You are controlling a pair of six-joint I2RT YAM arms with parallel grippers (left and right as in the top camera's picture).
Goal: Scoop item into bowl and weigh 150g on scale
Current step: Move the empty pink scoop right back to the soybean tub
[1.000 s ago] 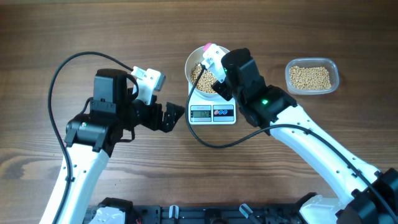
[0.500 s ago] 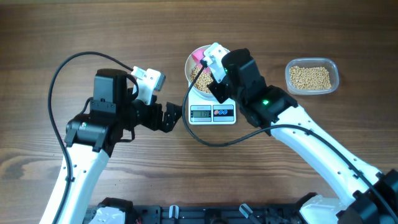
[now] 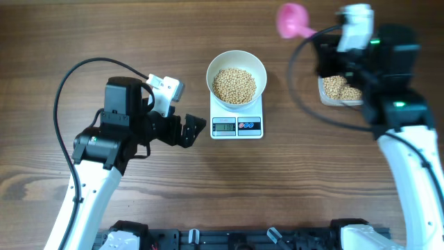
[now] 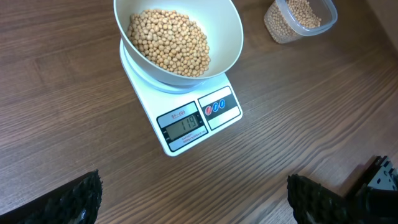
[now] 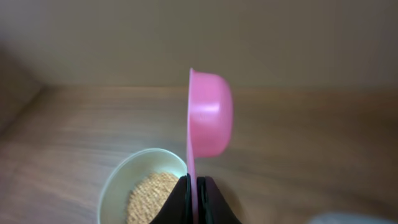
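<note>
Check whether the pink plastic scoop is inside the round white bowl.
No, the pink plastic scoop hangs well clear of the round white bowl, which holds only beige beans.

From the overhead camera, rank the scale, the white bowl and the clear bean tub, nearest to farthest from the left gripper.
From the left gripper:
1. Scale, right beside it at table centre.
2. White bowl, sitting on the scale's back part.
3. Clear tub, on the opposite side of the table.

White bowl (image 3: 236,60) of tan beans (image 3: 234,85) sits on the scale (image 3: 236,126).
</note>
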